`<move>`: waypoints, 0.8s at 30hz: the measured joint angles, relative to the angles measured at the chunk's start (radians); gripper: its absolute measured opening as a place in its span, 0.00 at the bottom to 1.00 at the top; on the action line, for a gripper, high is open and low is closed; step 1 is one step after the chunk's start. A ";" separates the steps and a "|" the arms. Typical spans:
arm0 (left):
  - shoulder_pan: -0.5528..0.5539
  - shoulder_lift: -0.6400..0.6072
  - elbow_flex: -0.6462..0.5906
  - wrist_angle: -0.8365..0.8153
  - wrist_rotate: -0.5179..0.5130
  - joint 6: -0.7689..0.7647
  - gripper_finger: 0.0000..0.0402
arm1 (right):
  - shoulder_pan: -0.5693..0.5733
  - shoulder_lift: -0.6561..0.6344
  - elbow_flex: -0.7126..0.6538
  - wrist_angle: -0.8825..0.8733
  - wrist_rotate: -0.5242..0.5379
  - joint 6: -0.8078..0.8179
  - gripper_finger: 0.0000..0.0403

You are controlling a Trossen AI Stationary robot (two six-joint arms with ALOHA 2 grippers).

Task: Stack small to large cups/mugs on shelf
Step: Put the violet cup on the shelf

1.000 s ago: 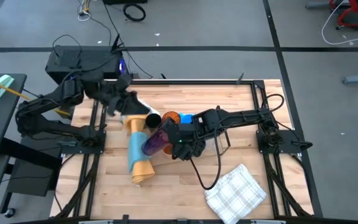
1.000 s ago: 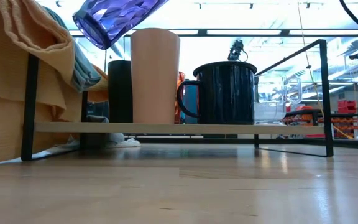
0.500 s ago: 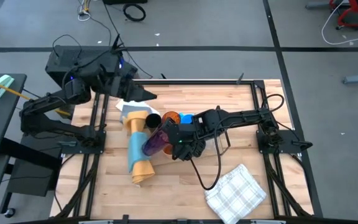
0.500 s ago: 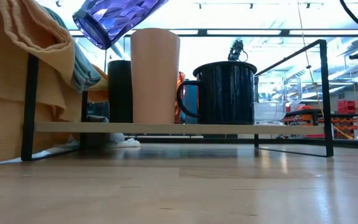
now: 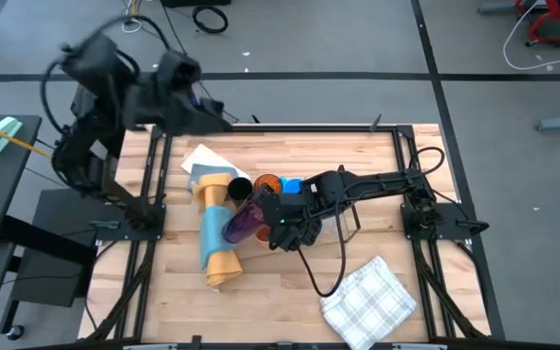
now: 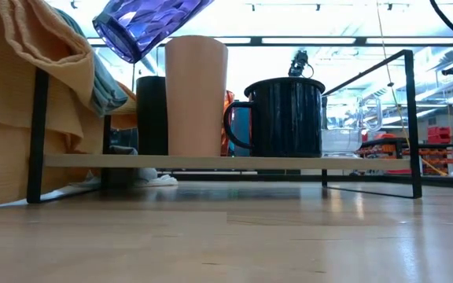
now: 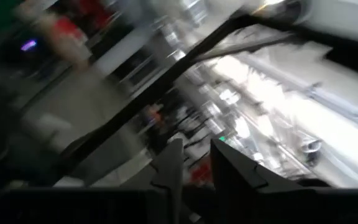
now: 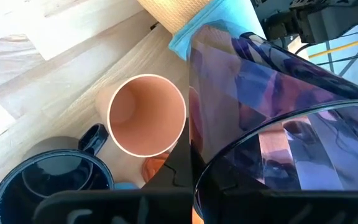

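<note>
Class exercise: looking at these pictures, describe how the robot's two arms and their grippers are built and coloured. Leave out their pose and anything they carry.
Both arms are black, built of jointed segments on bases at the table's sides. The right arm is slim, with a black cable looping from it across the wooden table. The left arm looks bulkier and is motion-blurred. The left gripper has two dark, flat, angular fingers.

Inventory by count:

- Cups and mugs: seven visible. One purple tumbler (image 5: 243, 222), one peach cup (image 6: 196, 94), one black cup (image 6: 151, 114), one dark handled mug (image 6: 286, 118), one amber cup (image 5: 267, 184), one bright blue cup (image 5: 291, 184), one clear glass mug.
- Shelf (image 6: 211, 161): one.
- Rolled yellow-and-blue cloth (image 5: 216, 236): one.
- Checked cloth (image 5: 369, 299), near the front right corner of the tabletop (image 5: 290, 311): one.
- White sheet (image 5: 202, 157), near the rear left corner: one.
- Robot arms: two.
</note>
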 joint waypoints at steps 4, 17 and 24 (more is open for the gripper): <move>-0.006 -0.070 -0.178 -0.174 -0.023 -0.064 0.13 | 0.000 0.000 0.000 -0.020 0.006 0.008 0.01; 0.128 -0.081 -0.109 -1.070 -0.285 0.225 0.06 | 0.000 0.000 0.000 -0.018 0.015 0.019 0.01; 0.095 0.019 -0.134 -1.073 -0.237 0.264 0.16 | -0.001 0.000 0.000 -0.015 0.019 0.016 0.01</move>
